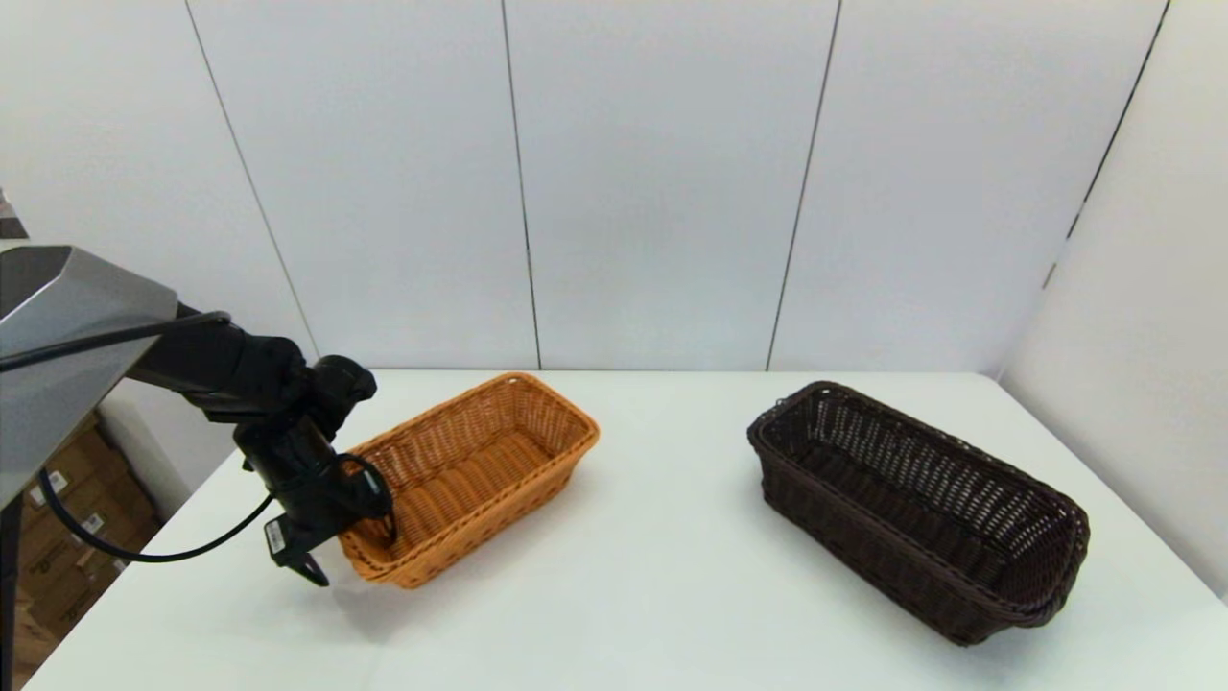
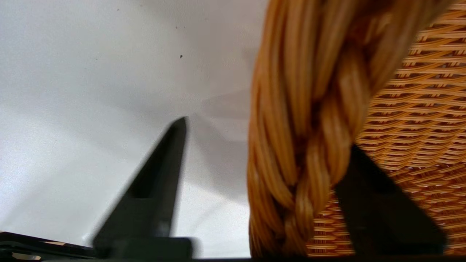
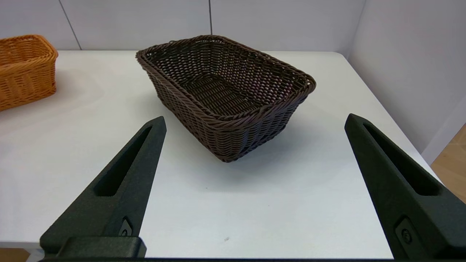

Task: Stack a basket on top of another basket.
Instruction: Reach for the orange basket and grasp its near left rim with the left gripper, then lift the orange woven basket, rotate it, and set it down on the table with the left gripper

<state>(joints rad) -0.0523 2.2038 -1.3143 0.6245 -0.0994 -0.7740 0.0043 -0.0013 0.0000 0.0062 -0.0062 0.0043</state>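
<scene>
The orange-tan basket (image 1: 480, 461) stands on the left half of the white table (image 1: 662, 595). My left gripper (image 1: 350, 557) is at its near end, open, one finger (image 2: 160, 182) outside the wall and the other inside. The braided rim (image 2: 309, 109) runs between them, untouched by the outer finger. The dark brown basket (image 1: 911, 499) sits apart on the right half. In the right wrist view this basket (image 3: 225, 87) lies ahead of my open right gripper (image 3: 255, 122), which holds nothing and stays back near the table's front edge. The orange basket (image 3: 25, 69) shows far off there.
White wall panels close off the back and the right side of the table. Cardboard boxes (image 1: 58, 537) stand on the floor past the table's left edge. Bare tabletop separates the two baskets.
</scene>
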